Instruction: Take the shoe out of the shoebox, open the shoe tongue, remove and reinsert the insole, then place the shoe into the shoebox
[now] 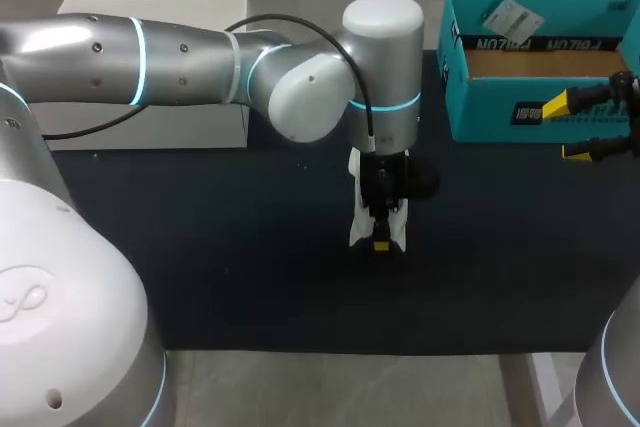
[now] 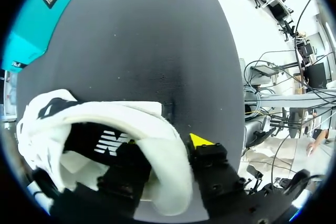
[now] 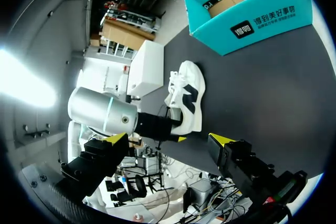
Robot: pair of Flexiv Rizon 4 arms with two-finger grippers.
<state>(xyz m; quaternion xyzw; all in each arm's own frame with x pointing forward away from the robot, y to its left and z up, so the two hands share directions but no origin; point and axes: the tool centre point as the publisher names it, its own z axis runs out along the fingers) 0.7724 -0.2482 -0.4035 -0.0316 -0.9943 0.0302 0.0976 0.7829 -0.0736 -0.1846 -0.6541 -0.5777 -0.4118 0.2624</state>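
Downward-pointing left claw (image 1: 380,240) tight on the white shoe (image 1: 357,219); right claw (image 1: 566,129) agape by the shoebox (image 1: 490,115).

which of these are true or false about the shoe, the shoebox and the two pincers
1. The left pincer is shut on the collar of the shoe, one finger inside and one outside. True.
2. The shoe lies inside the shoebox. False: it rests on the black mat, outside the box.
3. The right pincer holds something. False: it is open and empty, in front of the shoebox.
4. The shoebox is open. True.
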